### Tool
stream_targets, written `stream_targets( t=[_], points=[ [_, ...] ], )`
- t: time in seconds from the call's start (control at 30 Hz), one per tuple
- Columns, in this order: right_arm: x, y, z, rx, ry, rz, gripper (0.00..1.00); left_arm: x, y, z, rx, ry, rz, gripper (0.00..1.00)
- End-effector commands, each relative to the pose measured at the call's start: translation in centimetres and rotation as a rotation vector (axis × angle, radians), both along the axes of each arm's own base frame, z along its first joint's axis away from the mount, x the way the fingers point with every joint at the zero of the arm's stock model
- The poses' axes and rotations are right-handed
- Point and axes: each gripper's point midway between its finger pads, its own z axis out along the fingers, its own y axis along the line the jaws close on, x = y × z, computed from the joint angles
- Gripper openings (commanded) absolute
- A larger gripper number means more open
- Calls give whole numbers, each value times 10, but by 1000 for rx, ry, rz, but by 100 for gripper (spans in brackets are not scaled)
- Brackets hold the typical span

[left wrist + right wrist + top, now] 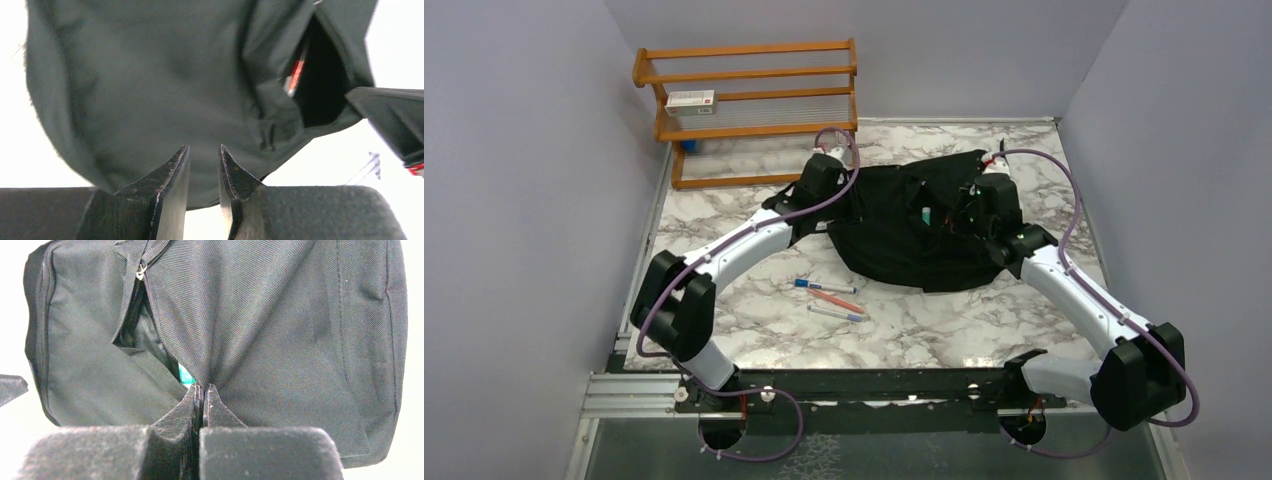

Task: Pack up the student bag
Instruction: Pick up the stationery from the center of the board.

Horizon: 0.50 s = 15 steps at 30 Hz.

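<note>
The student bag (pixel 904 235), black and soft, lies on the marble table (pixel 754 330) between both arms. My left gripper (pixel 852 196) is at the bag's left edge. In the left wrist view that gripper (pixel 204 147) has its jaws a little apart, with bag fabric (pixel 150 90) just beyond the tips and nothing between them. My right gripper (pixel 954 212) is on the bag's right part. It (pixel 204 386) is shut on a puckered fold of the bag (pixel 300 340) at the edge of the zipper opening (pixel 145 325). A teal thing (pixel 186 376) shows inside the opening.
Three pens (pixel 829 300) lie on the table in front of the bag. A wooden shelf rack (pixel 754 100) with a small box (pixel 690 99) stands at the back left. Grey walls close in on both sides. A red-and-white item (pixel 295 77) sits in the bag's opening.
</note>
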Motion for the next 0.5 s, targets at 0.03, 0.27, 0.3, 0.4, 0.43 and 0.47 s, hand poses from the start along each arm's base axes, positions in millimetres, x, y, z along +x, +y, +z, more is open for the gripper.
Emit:
stream_targets(
  t=[0.03,0.27,0.3,0.4,0.43,0.47],
  points=[
    [-2,-9,-4,-44,9,-30,1,-20,51,-27,113,88,237,28],
    [-4,-6,-9,-32,19,-18,1,-52,84,-66,153,225,374,37],
    [-4,-6,-10,-30,21,-19,1,-54,86,-68,159,228,382,39],
    [-6,-5,-12,-21,27,-16,1,-57,90,-70,183,232,379,42],
    [-7,-5,-13,-19,30,-15,1,-59,91,-72,194,237,373,43],
    [-8,-5,-13,-17,31,-16,1,-61,93,-75,205,245,372,43]
  ],
)
